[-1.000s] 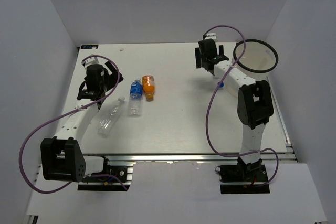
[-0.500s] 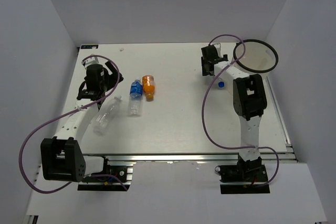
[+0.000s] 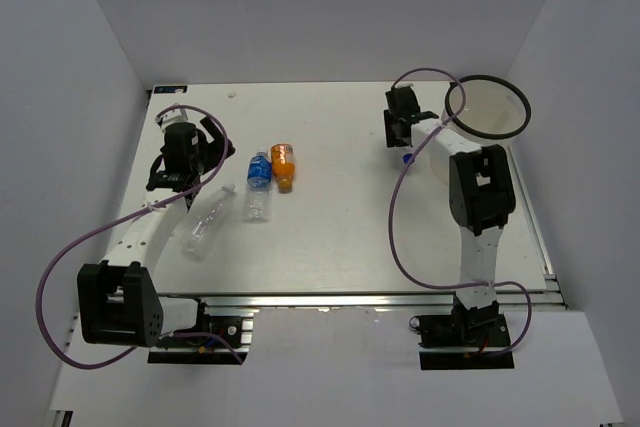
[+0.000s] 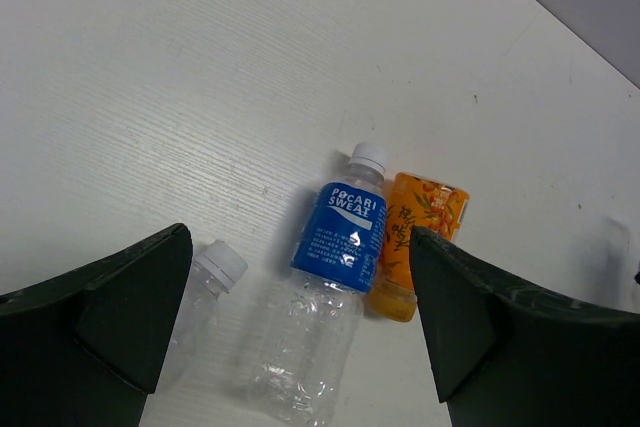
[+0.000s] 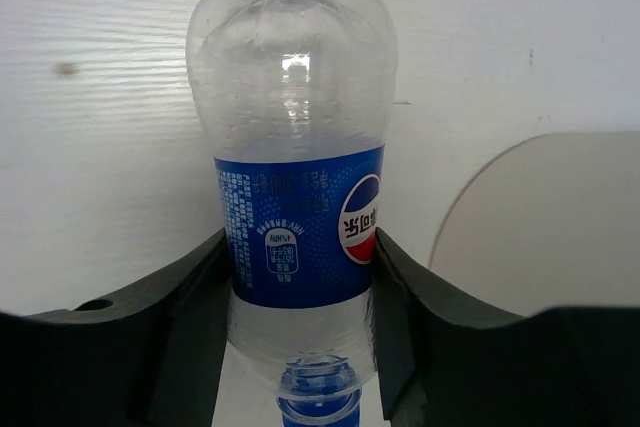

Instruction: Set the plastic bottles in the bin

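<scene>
Right arm: stretched far forward, wrist bent down just beside the bin (image 3: 521,123).
Right gripper (image 5: 300,282): pinching the blue-label bottle (image 5: 300,232) at its label, cap toward the wrist, base pointing away.
Blue-label bottle's place: low over the table (image 3: 340,217), next to the bin wall, outside it.
Left arm: bent over the table's left side.
Left gripper (image 4: 300,242): spread wide, holding nothing.
Loose bottles: second blue-label bottle (image 4: 340,237) and orange bottle (image 4: 422,232) lying side by side; clear bottle (image 4: 205,287) near them.

Light: was bright, even, diffuse.
Shadows: were soft, short, close to objs.
Glare: sm. spot on blue-label bottle (image 5: 298,217).
Focus: pics were sharp.
</scene>
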You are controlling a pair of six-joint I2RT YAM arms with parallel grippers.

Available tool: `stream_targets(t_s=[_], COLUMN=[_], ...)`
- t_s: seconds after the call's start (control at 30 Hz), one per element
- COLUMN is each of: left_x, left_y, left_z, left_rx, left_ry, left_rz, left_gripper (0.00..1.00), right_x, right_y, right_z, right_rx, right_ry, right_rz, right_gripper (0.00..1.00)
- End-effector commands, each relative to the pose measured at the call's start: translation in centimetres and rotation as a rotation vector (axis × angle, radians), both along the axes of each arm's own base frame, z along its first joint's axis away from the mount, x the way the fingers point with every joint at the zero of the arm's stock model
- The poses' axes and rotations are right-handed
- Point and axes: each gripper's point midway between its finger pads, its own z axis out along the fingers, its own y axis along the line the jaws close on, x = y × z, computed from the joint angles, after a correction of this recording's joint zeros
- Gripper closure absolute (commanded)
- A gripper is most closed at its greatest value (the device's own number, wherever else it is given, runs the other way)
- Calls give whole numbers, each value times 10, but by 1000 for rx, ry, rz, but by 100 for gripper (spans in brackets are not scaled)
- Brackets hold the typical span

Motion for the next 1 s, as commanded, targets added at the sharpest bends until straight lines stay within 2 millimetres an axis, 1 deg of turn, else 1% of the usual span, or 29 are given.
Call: stream_targets(t_s=[0.0, 0.03, 0.07, 0.1, 0.13, 0.2, 0.23, 0.27, 0.3, 0.33, 0.4, 0.43, 0.47, 0.5, 0.53, 0.57, 0.6, 0.63, 0.67, 0.7, 0.73, 0.77, 0.8, 0.83, 0.87, 0.97], left_x=[5, 6, 6, 6, 7, 7, 7, 7, 7, 7, 8, 8, 8, 8, 7, 7, 6, 5, 5, 4, 3, 4, 4, 4, 3, 2], left_y=[1, -1, -2, -3, -4, -7, -9, -13, -15, -16, -16, -17, -18, -22, -24, -29, -37, -41, -44, -51, -54, -57, -58, -59, -58, -55], left_z=[20, 18, 17, 16, 15, 15, 15, 14, 17, 17, 17, 16, 16, 14, 11, 12, 12, 13, 15, 16, 17, 20, 21, 20, 19, 14], left_rx=[6, 2, 1, -1, -4, -12, -17, -27, -32, -36, -40, -44, -47, -62, -70, -86, -111, -122, -133, -161, -174, -183, -189, -192, -190, -173], left_ry=[-48, -43, -40, -36, -30, -30, -29, -26, -30, -28, -27, -25, -24, -18, -13, -23, -22, -26, -33, -33, -36, -47, -50, -48, -44, -24], left_rz=[-1, -8, -13, -17, -25, -40, -50, -68, -77, -85, -79, -81, -84, -102, -110, -134, -173, -188, -200, -231, -247, -260, -266, -268, -263, -252], left_gripper=[2, 2, 2, 2, 2, 2, 2, 2, 2, 2, 2, 2, 2, 2, 2, 2, 2, 2, 2, 2, 2, 2, 2, 2, 2, 2], right_x=[-7, -18, -19, -26, -37, -42, -48, -49, -52, -49, -51, -49, -49, -47, -45, -44, -41, -39, -38, -34, -35, -33, -32, -33, -33, -37], right_y=[57, 73, 82, 85, 78, 64, 43, 32, 17, -11, -36, -57, -66, -75, -78, -92, -95, -97, -97, -97, -103, -118, -122, -127, -127, -123], right_z=[102, 143, 167, 186, 212, 242, 260, 270, 290, 294, 304, 304, 295, 295, 287, 269, 261, 257, 253, 249, 244, 247, 252, 254, 258, 268], right_rx=[197, 265, 313, 348, 367, 357, 333, 312, 305, 277, 293, 302, 312, 324, 339, 336, 342, 349, 349, 359, 353, 346, 345, 340, 339, 337], right_ry=[-188, -265, -341, -385, -446, -544, -603, -641, -706, -730, -759, -765, -752, -772, -759, -729, -714, -712, -709, -699, -677, -681, -692, -701, -718, -748], right_rz=[218, 309, 350, 369, 360, 324, 265, 244, 213, 133, 70, 40, 26, 11, 27, 11, 14, 25, 28, 19, -20, -63, -80, -101, -98, -58], right_gripper=[82, 82, 82, 82, 83, 84, 86, 87, 87, 86, 84, 83, 76, 71, 70, 70, 69, 67, 54, 45, 37, 26, 21, 16, 11, 11])
